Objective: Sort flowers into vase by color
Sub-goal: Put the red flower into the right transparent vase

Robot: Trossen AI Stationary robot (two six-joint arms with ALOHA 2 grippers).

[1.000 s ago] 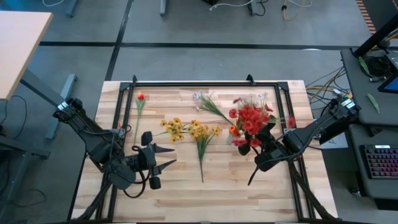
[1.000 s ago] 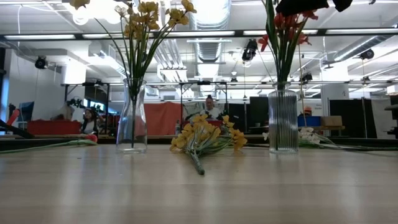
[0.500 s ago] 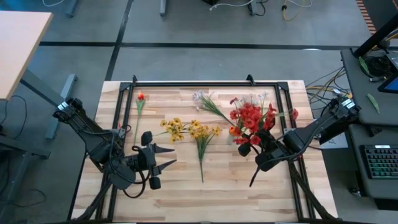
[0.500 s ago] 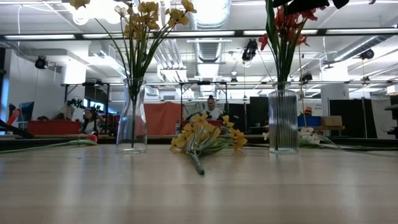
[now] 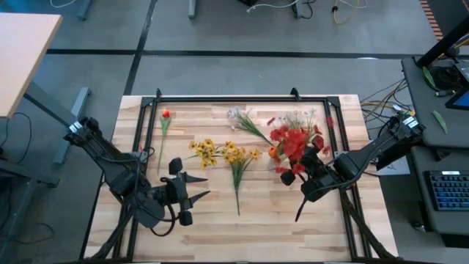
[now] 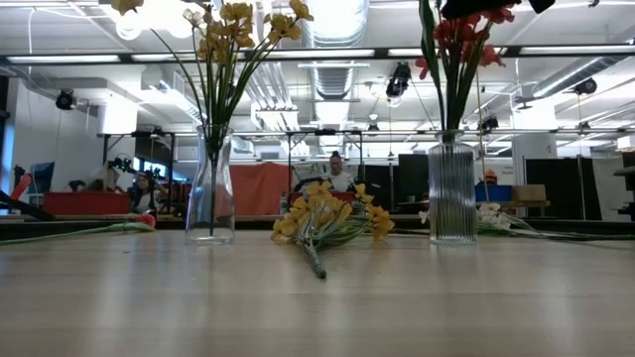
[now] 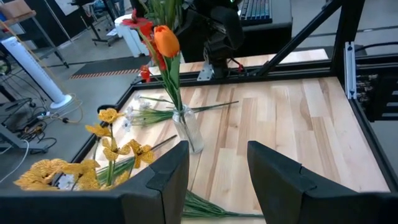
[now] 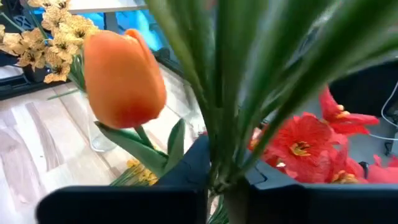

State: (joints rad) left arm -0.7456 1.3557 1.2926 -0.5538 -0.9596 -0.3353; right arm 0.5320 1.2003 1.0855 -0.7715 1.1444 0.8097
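Observation:
A ribbed glass vase [image 6: 451, 188] at the right holds a bunch of red flowers [image 5: 293, 141] and an orange tulip [image 8: 124, 78]. My right gripper [image 5: 299, 167] is shut on their stalks above the vase's mouth. A smooth vase [image 6: 211, 188] at the left holds yellow flowers [image 5: 207, 150]. Flat on the wood lie a yellow spray [image 5: 238, 165], a red single stem [image 5: 165, 116] and white sprays [image 5: 240, 117]. My left gripper [image 5: 199, 186] hovers open near the front left, with nothing between its fingers [image 7: 168, 177]. My right gripper pinches several green stalks [image 8: 230, 155] of the red and orange bunch between its two fingers, below the blossoms. The fingers come slanting from the table's near right and lie across the stalks. The stalks stand upright with their lower ends inside the ribbed vase.
A black metal frame [image 5: 242, 97] runs around the table's edges. More white blossoms [image 5: 306, 117] lie at the far right behind the ribbed vase. Bare wood [image 5: 242, 235] stretches along the near edge. A person [image 6: 337, 169] shows in the room beyond the table.
The red bunch in the ribbed vase has shifted: the blossom that stuck out toward the table's right edge has drawn in toward the rest of the bunch. My right gripper stays by the stalks above the vase.

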